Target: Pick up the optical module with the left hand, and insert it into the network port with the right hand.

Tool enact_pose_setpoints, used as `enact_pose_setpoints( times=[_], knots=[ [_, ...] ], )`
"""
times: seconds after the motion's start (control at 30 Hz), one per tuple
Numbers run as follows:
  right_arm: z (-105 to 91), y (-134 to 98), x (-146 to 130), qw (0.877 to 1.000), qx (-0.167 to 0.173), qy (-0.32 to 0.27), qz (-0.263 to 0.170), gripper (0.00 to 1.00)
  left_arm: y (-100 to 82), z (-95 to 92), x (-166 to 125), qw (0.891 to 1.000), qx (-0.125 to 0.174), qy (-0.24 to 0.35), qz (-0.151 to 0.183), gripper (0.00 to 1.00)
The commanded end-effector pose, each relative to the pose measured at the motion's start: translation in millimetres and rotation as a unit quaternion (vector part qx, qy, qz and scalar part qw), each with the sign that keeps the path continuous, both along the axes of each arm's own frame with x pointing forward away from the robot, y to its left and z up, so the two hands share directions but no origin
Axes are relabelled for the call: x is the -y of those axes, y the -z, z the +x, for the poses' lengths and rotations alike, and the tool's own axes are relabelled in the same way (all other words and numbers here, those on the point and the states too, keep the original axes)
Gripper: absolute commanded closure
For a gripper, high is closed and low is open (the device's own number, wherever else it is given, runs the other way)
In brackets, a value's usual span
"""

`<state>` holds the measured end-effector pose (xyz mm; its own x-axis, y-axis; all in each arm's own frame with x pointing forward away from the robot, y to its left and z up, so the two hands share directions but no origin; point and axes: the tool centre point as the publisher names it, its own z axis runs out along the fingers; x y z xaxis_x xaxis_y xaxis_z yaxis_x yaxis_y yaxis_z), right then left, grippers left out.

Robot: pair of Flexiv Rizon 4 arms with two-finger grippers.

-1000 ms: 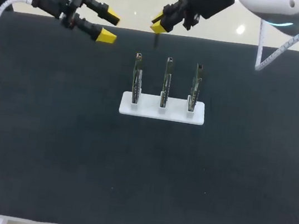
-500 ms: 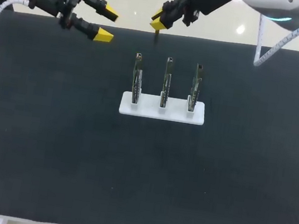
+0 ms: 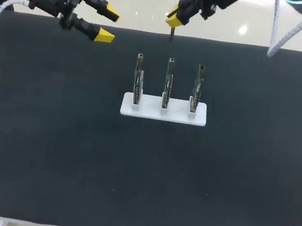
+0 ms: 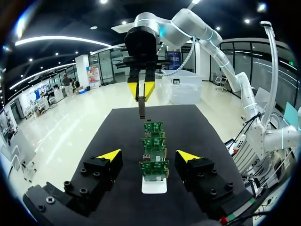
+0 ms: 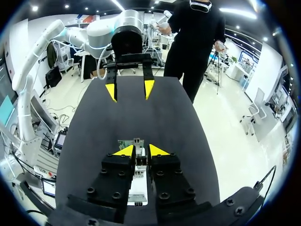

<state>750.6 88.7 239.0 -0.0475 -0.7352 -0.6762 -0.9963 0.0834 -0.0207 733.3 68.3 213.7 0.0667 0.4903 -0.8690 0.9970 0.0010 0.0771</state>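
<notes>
Plain black-topped table (image 3: 47, 160)

Ceiling lights (image 4: 248, 20) (glinting off the floor (image 3: 243, 30)) evenly brighten the table (image 3: 30, 157).

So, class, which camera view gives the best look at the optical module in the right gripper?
The left wrist view: the optical module hangs in full below the right gripper. The head view shows only a thin dark sliver; the right wrist view mostly hides it inside the grip.
</notes>
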Motion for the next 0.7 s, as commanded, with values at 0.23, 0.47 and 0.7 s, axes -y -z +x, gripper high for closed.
enact_pose_setpoints(
  times=[0.23, 0.47, 0.7],
  knots=[
    [-5.2, 18, 30, 1.0, 0.002, 0.004, 0.009, 1.0, 0.5, -0.5, 1, 1.0, 0.001, -0.001, 0.001, 0.0],
    [-6.9, 30, 46, 1.0, 0.0, -0.001, 0.013, 1.0, 0.5, -0.5, 1, 1.0, 0.001, -0.001, 0.001, 0.0],
    [-12.2, 36, 59, 1.0, 0.003, -0.002, 0.015, 1.0, 0.5, -0.5, 1, 1.0, 0.001, -0.001, 0.001, 0.0]
  ],
)
